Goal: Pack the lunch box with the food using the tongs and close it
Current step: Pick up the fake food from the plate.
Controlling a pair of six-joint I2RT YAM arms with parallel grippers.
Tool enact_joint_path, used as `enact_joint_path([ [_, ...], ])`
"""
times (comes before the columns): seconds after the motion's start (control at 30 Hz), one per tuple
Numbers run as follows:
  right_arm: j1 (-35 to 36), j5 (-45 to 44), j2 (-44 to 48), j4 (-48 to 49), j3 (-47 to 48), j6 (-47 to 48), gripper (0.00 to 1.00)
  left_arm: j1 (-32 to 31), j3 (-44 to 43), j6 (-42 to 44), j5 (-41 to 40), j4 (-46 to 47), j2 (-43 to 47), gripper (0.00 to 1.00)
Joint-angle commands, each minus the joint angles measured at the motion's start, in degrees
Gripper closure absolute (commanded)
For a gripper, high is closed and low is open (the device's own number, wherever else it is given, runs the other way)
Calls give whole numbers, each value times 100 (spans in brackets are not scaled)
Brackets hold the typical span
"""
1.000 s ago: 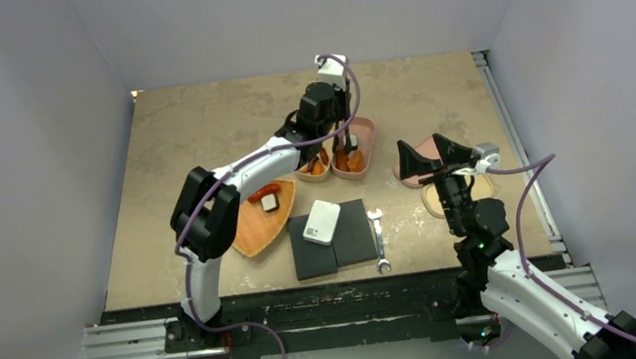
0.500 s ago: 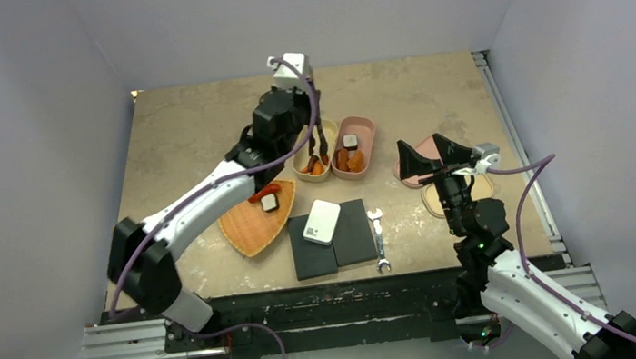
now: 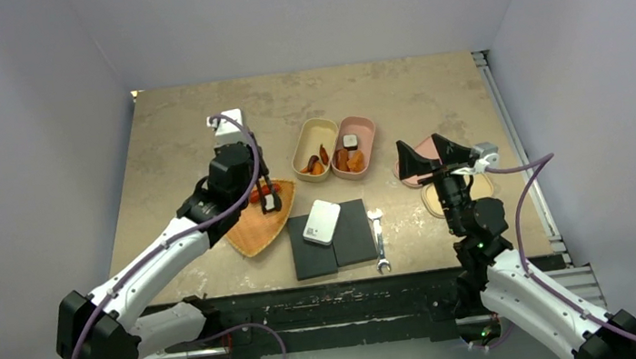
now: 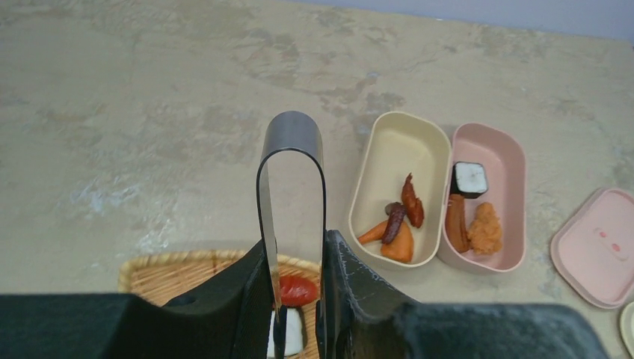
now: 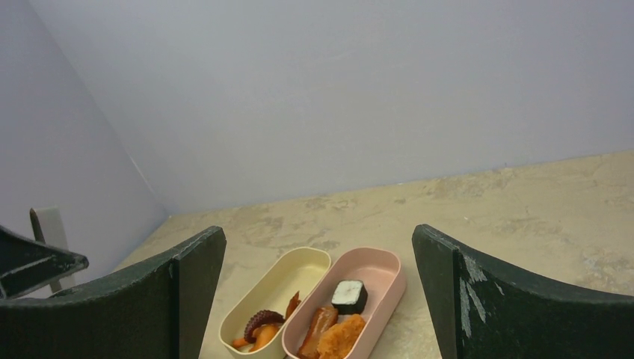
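My left gripper (image 3: 253, 186) (image 4: 297, 263) is shut on the tongs (image 4: 293, 172), whose loop stands up between my fingers. Their black tips (image 3: 268, 198) hang over the woven tray (image 3: 252, 233) on either side of a black-and-white roll (image 4: 293, 333), with a red piece (image 4: 297, 290) just beyond it. Whether the tips touch the roll I cannot tell. The cream lunch box (image 3: 313, 140) (image 4: 400, 149) (image 5: 291, 271) and the pink one (image 3: 354, 129) (image 4: 493, 149) (image 5: 374, 265) lie open side by side, each holding food. My right gripper (image 3: 431, 158) (image 5: 318, 232) stands open and holds nothing.
A pink lid (image 3: 418, 167) (image 4: 598, 247) and a cream lid (image 3: 458, 197) lie under my right gripper. Two dark pads (image 3: 353, 235) with a small white box (image 3: 321, 222) on them sit near the front edge. A silver wrench (image 3: 380, 241) lies beside them.
My left arm has swung left and toward the front with the tongs, from over the lunch boxes to the woven tray. The right arm has not moved.
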State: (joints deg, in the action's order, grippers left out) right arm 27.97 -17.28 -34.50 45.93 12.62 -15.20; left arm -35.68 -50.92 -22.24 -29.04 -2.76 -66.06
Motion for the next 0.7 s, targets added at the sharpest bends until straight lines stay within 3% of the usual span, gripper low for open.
enact_joint_path([
  [0.0,2,-44,40,212,0,-35,1,8,359,-259,-548,511,316,75],
  [0.67,1,-53,73,196,-4,-27,1,202,1065,-271,-665,1612,-68,68],
])
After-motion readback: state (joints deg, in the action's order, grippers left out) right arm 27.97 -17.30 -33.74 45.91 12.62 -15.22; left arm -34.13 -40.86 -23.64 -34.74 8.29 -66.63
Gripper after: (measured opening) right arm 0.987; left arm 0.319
